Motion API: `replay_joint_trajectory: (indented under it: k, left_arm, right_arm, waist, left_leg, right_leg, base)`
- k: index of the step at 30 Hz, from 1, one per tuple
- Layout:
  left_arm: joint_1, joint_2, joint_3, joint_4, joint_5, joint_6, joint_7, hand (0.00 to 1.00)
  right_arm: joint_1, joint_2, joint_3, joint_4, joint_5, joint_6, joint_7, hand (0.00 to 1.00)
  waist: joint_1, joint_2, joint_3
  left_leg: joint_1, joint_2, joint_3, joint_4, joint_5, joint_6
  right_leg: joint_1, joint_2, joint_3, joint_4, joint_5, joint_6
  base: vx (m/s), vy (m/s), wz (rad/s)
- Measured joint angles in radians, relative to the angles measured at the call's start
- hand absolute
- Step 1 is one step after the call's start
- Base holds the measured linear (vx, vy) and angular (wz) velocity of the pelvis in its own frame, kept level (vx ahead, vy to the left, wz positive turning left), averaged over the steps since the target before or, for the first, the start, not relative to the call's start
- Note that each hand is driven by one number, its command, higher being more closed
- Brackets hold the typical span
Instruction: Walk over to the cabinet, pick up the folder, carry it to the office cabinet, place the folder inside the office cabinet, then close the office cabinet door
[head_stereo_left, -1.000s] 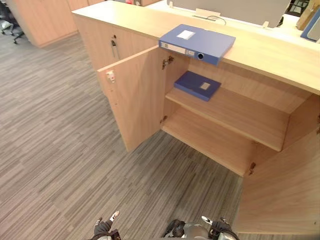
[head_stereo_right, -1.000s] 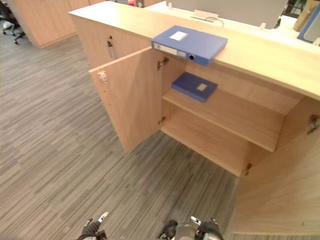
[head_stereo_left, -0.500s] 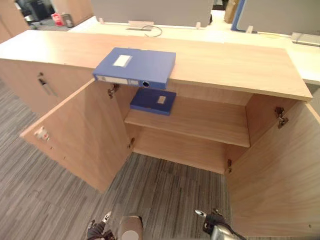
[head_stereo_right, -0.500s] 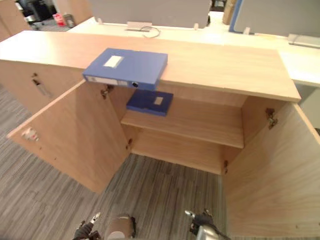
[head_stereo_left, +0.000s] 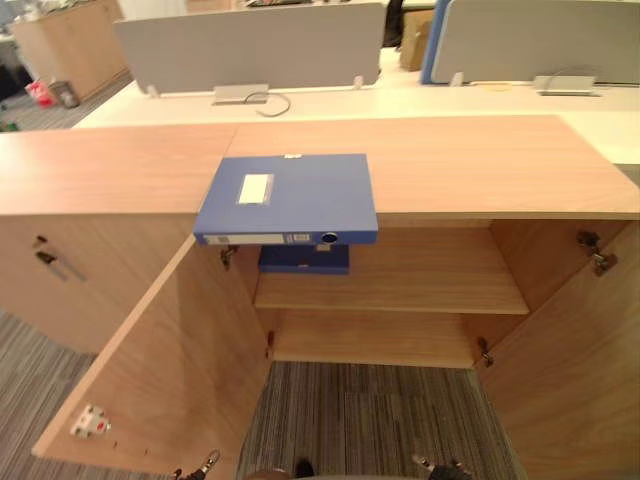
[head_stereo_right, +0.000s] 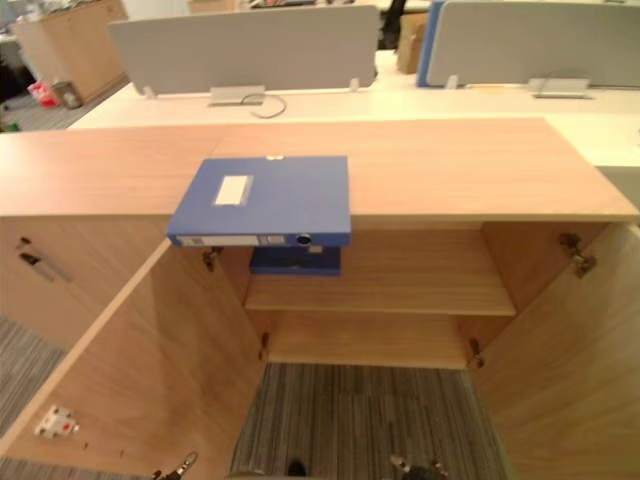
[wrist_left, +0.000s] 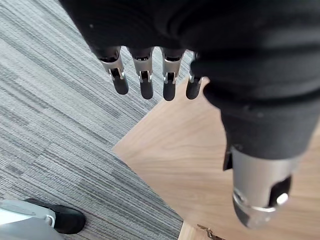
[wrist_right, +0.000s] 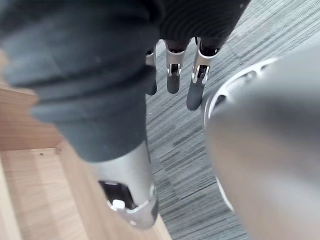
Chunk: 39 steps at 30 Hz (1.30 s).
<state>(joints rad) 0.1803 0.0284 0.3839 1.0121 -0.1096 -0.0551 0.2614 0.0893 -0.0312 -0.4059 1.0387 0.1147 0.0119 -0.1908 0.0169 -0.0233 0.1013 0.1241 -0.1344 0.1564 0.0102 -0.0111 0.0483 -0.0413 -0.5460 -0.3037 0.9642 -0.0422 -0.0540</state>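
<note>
On the cabinet top (head_stereo_left: 480, 165): folder (head_stereo_left: 287, 198) was laid flat, near edge overhanging.
Shelf (head_stereo_left: 430, 285): second folder (head_stereo_left: 304, 260) was seen at left end.
Left hand (wrist_left: 143, 80): fingers were held straight, empty.
Right hand (wrist_right: 172, 75): fingers were held straight, empty.

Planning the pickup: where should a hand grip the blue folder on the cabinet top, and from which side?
Probably the near spine edge of the blue folder, from the front: it lies flat and that edge overhangs the cabinet top, leaving room to reach beneath.
</note>
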Motion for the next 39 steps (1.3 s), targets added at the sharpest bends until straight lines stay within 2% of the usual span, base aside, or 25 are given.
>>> replay_joint_trajectory:
  k: [1, 3, 4, 5, 6, 7, 8, 10, 13, 15, 16, 18, 19, 22, 23, 27, 28, 30, 32, 36, 37, 39]
  left_arm:
    - [-0.001, 0.0, -0.001, -0.001, 0.001, 0.001, -0.001, 0.0]
    - [0.0, 0.001, -0.011, -0.002, 0.019, 0.002, -0.002, 0.0]
    - [-0.007, 0.005, -0.029, -0.005, 0.033, 0.001, -0.001, 0.0]
    - [-0.007, 0.014, -0.051, -0.005, 0.047, -0.001, -0.001, 0.0]
    - [-0.009, 0.021, -0.062, -0.004, 0.07, 0.0, -0.003, 0.0]
    - [-0.015, 0.033, -0.088, -0.002, 0.105, -0.002, -0.003, 0.0]
    - [-0.018, 0.017, -0.108, -0.009, 0.134, -0.004, -0.002, 0.0]
    - [-0.007, 0.004, -0.106, -0.026, 0.158, -0.007, -0.003, 0.0]
    - [0.001, 0.004, -0.108, -0.03, 0.155, -0.01, -0.024, 0.0]
    - [0.003, 0.01, -0.11, -0.01, 0.1, -0.01, -0.06, 0.0]
    - [0.002, 0.013, -0.111, 0.001, 0.079, -0.01, -0.067, 0.0]
    - [0.008, 0.023, -0.126, 0.018, -0.042, -0.008, -0.116, 0.0]
    - [0.01, 0.024, -0.13, 0.017, -0.058, -0.008, -0.121, 0.0]
    - [0.031, 0.018, -0.144, -0.029, -0.244, -0.007, -0.143, 0.0]
    - [0.058, 0.009, -0.164, -0.104, -0.345, -0.008, -0.151, 0.0]
    - [0.125, -0.03, -0.221, -0.367, -0.596, -0.016, -0.181, 0.0]
    - [0.155, -0.05, -0.243, -0.483, -0.693, -0.021, -0.189, 0.0]
    - [0.18, -0.07, -0.269, -0.61, -0.779, -0.028, -0.196, 0.0]
    - [0.224, -0.082, -0.33, -0.824, -0.794, -0.06, -0.184, 0.0]
    - [0.238, -0.092, -0.368, -1.062, -0.747, -0.084, -0.159, 0.0]
    - [0.239, -0.092, -0.37, -1.116, -0.72, -0.088, -0.153, 0.0]
    - [0.239, -0.093, -0.371, -1.234, -0.587, -0.1, -0.131, 0.0]
  right_arm:
    - [0.0, 0.0, 0.008, -0.004, 0.0, -0.001, 0.001, 0.0]
    - [0.0, 0.014, 0.017, -0.025, 0.001, -0.005, 0.001, 0.0]
    - [-0.002, 0.023, 0.035, -0.024, 0.002, -0.009, -0.001, 0.0]
    - [-0.002, 0.038, 0.039, -0.023, 0.015, -0.007, -0.002, 0.0]
    - [0.0, 0.048, 0.044, -0.023, 0.021, -0.007, -0.006, 0.0]
    - [0.002, 0.058, 0.045, -0.02, 0.023, -0.008, -0.01, 0.0]
    - [0.005, 0.045, 0.045, -0.021, 0.021, -0.006, -0.013, 0.0]
    - [0.003, 0.035, 0.074, -0.024, 0.016, -0.001, -0.019, 0.0]
    - [0.0, 0.029, 0.118, -0.022, -0.021, 0.011, -0.018, 0.0]
    - [-0.001, 0.03, 0.123, -0.015, -0.02, 0.017, -0.013, 0.0]
    - [-0.003, 0.03, 0.123, -0.011, -0.02, 0.018, -0.011, 0.0]
    - [-0.019, 0.027, 0.123, 0.021, -0.018, 0.022, -0.001, 0.0]
    - [-0.021, 0.027, 0.123, 0.023, -0.018, 0.023, 0.001, 0.0]
    - [-0.024, 0.027, 0.128, 0.034, -0.018, 0.024, 0.018, 0.0]
    - [-0.024, 0.028, 0.14, 0.038, -0.018, 0.025, 0.025, 0.0]
    - [-0.022, 0.031, 0.175, 0.044, -0.018, 0.026, 0.044, 0.0]
    - [-0.021, 0.033, 0.197, 0.044, -0.02, 0.026, 0.052, 0.0]
    - [-0.014, 0.032, 0.209, 0.044, -0.022, 0.028, 0.057, 0.0]
    - [-0.006, 0.032, 0.212, 0.037, -0.024, 0.035, 0.059, 0.0]
    - [-0.001, 0.033, 0.213, 0.029, -0.057, 0.043, 0.059, 0.0]
    - [0.001, 0.033, 0.213, 0.028, -0.057, 0.043, 0.058, 0.0]
    - [0.009, 0.032, 0.234, 0.021, -0.057, 0.043, 0.051, 0.0]
  waist:
    - [0.0, 0.001, -0.001]
    - [-0.005, 0.005, 0.0]
    - [-0.008, 0.007, 0.002]
    - [-0.011, 0.007, 0.001]
    - [-0.016, 0.001, 0.001]
    - [-0.02, -0.017, 0.001]
    - [-0.017, 0.013, -0.005]
    - [-0.011, 0.028, -0.01]
    - [0.0, 0.026, -0.024]
    - [0.006, 0.024, -0.044]
    - [0.005, 0.024, -0.047]
    - [0.006, 0.019, -0.06]
    - [0.007, 0.018, -0.06]
    - [0.021, 0.01, -0.064]
    - [0.021, 0.005, -0.063]
    - [0.033, -0.015, -0.057]
    - [0.033, -0.022, -0.051]
    - [0.035, -0.026, -0.047]
    - [0.044, -0.027, -0.04]
    - [0.062, -0.026, -0.033]
    - [0.069, -0.028, -0.03]
    - [0.086, -0.03, -0.026]
  left_leg:
    - [0.014, 0.003, 0.003, -0.008, -0.003, 0.002]
    - [0.023, 0.016, 0.012, -0.015, -0.005, -0.001]
    - [0.025, 0.03, 0.01, -0.017, -0.004, -0.003]
    - [0.025, 0.044, 0.004, -0.012, -0.001, -0.007]
    - [0.023, 0.048, -0.007, -0.003, -0.005, -0.013]
    - [0.037, 0.044, -0.031, -0.004, -0.012, -0.024]
    - [0.034, 0.071, -0.034, -0.007, -0.013, -0.036]
    - [0.035, 0.103, -0.034, -0.005, -0.024, -0.057]
    - [0.03, 0.153, -0.036, -0.008, -0.035, -0.08]
    - [0.031, 0.173, -0.039, -0.027, -0.035, -0.088]
    - [0.035, 0.175, -0.042, -0.032, -0.035, -0.089]
    - [0.039, 0.173, -0.057, -0.04, -0.034, -0.089]
    - [0.04, 0.172, -0.059, -0.041, -0.035, -0.089]
    - [0.055, 0.163, -0.073, -0.041, -0.035, -0.088]
    - [0.053, 0.155, -0.092, -0.039, -0.035, -0.088]
    - [0.037, 0.141, -0.121, -0.037, -0.033, -0.079]
    - [0.032, 0.133, -0.134, -0.036, -0.029, -0.073]
    - [0.027, 0.124, -0.15, -0.036, -0.023, -0.064]
    - [0.018, 0.114, -0.162, -0.036, -0.016, -0.054]
    - [0.014, 0.107, -0.177, -0.036, -0.011, -0.053]
    - [0.014, 0.107, -0.18, -0.035, -0.013, -0.055]
    - [0.002, 0.108, -0.181, -0.018, -0.024, -0.048]
  right_leg:
    - [-0.02, 0.012, 0.001, 0.014, -0.015, 0.022]
    - [-0.068, 0.071, 0.008, -0.039, -0.101, 0.068]
    - [-0.079, 0.13, 0.018, -0.141, -0.15, 0.109]
    - [-0.059, 0.201, 0.05, -0.297, -0.172, 0.143]
    - [-0.031, 0.241, 0.073, -0.425, -0.166, 0.144]
    - [0.016, 0.255, 0.054, -0.558, -0.157, 0.155]
    - [0.04, 0.287, 0.035, -0.608, -0.141, 0.148]
    - [0.067, 0.324, 0.02, -0.659, -0.13, 0.139]
    - [0.118, 0.396, 0.002, -0.785, -0.084, 0.123]
    - [0.159, 0.432, -0.012, -0.875, -0.048, 0.123]
    - [0.17, 0.437, -0.015, -0.888, -0.043, 0.123]
    - [0.191, 0.441, -0.022, -0.915, -0.037, 0.127]
    - [0.195, 0.44, -0.023, -0.918, -0.036, 0.128]
    - [0.225, 0.435, -0.026, -0.942, -0.021, 0.131]
    - [0.235, 0.428, -0.037, -0.953, -0.02, 0.131]
    - [0.234, 0.414, -0.056, -0.954, -0.014, 0.136]
    - [0.233, 0.407, -0.067, -0.953, -0.012, 0.139]
    - [0.234, 0.4, -0.079, -0.951, -0.01, 0.142]
    - [0.234, 0.388, -0.089, -0.946, -0.008, 0.145]
    - [0.235, 0.377, -0.105, -0.93, -0.009, 0.146]
    - [0.235, 0.376, -0.105, -0.925, -0.009, 0.146]
    - [0.233, 0.376, -0.107, -0.922, -0.009, 0.146]
  base:
    - [0.06, 0.117, -0.17]
    - [0.07, 0.039, -0.07]
    - [0.1, -0.081, 0.05]
    - [0.11, -0.112, 0.17]
    - [0.12, -0.162, 0.34]
    - [0.14, -0.183, 0.35]
    - [0.15, -0.181, 0.24]
    - [0.14, -0.179, 0.0]
    - [0.1, -0.178, -0.05]
    - [0.1, -0.113, 0.0]
    - [0.12, -0.061, 0.11]
    - [0.1, -0.011, 0.17]
    - [0.05, 0.014, 0.16]
    - [0.02, 0.043, 0.12]
    - [-0.01, 0.028, 0.24]
    - [-0.07, 0.055, 0.24]
    - [-0.09, 0.052, 0.19]
    - [-0.09, 0.038, 0.23]
    - [-0.12, 0.044, 0.17]
    - [-0.1, 0.013, 0.16]
    - [-0.06, -0.002, 0.04]
    - [-0.06, -0.014, 0.04]
